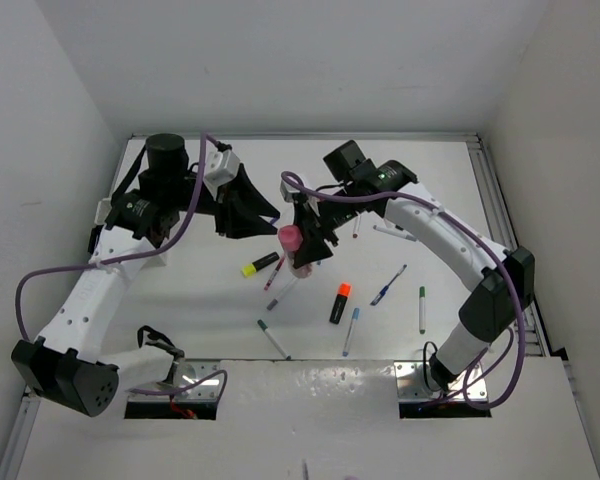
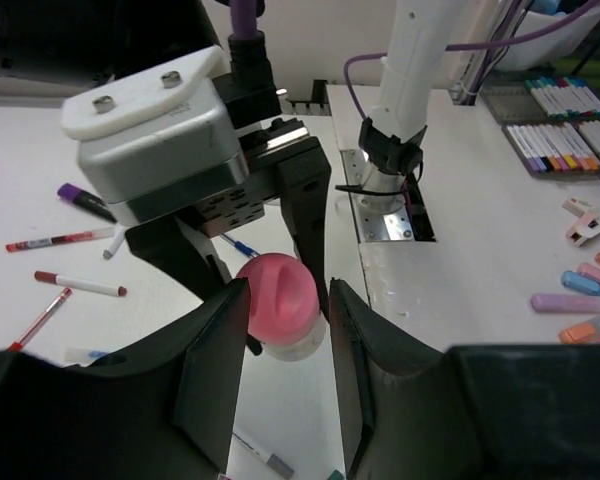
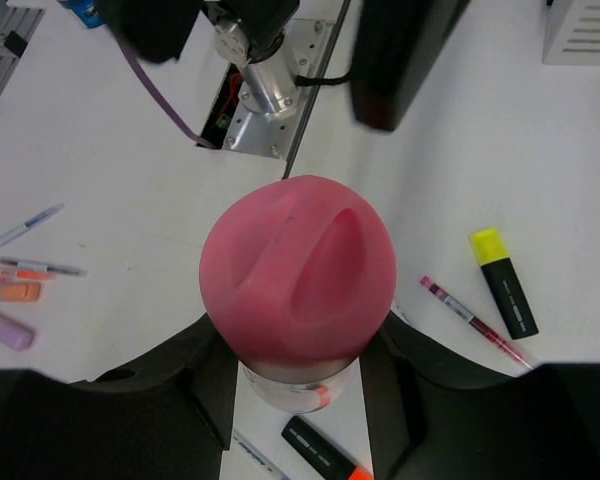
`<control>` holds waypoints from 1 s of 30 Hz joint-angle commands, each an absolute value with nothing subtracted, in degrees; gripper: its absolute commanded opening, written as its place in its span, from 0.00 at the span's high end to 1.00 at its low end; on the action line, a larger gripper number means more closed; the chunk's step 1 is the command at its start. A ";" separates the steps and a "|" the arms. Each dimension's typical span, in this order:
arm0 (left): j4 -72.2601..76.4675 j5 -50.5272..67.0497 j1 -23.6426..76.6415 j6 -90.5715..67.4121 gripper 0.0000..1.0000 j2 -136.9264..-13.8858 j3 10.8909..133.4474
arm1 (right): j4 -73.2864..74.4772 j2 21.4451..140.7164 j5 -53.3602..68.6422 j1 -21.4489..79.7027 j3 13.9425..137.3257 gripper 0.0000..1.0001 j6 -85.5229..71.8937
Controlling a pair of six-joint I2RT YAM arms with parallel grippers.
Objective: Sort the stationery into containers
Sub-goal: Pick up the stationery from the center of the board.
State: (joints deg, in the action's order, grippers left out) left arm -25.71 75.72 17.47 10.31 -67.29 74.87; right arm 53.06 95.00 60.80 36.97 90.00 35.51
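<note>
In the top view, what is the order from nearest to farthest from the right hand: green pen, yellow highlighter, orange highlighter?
1. yellow highlighter, just left of the right hand.
2. orange highlighter, toward the arm bases.
3. green pen, far right.

Robotics lab cell: white table [image 1: 200, 300] within plain white walls [image 1: 310, 60], aluminium edge rails [image 1: 500, 210], two bolted, cabled arms [image 1: 90, 300] [image 1: 440, 235].

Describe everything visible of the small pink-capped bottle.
The pink-capped bottle has a rounded, glossy, plastic-looking pink cap with a moulded dent, over a pale whitish body. It stands roughly upright, apparently lifted off the table, gripped at the body by the right claw. The left claw is open just short of its cap.
</note>
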 commanded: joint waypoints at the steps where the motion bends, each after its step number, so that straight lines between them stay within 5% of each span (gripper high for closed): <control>1: -25.67 77.61 18.81 13.27 0.57 -67.06 74.53 | 50.02 94.83 62.67 37.88 93.34 1.00 34.02; 16: -23.73 77.17 19.78 12.39 0.61 -66.53 70.40 | 46.93 94.39 62.32 39.99 93.96 1.00 31.99; 19: -24.08 76.99 19.95 12.22 0.68 -66.36 70.31 | 46.58 94.31 62.14 40.17 94.04 1.00 31.91; 24: -25.04 73.93 20.04 10.81 1.00 -66.01 70.05 | 44.22 94.39 61.88 39.99 94.13 1.00 29.54; 26: -25.75 73.83 19.78 10.81 1.00 -65.92 70.31 | 43.34 94.39 61.79 39.64 93.96 1.00 27.53; 28: -26.36 74.53 19.34 10.29 1.00 -66.18 70.66 | 39.93 94.31 61.79 39.11 92.82 0.88 24.71; 30: -26.98 75.84 17.94 9.84 1.00 -66.53 71.36 | 37.01 93.87 62.23 38.24 91.76 0.49 20.33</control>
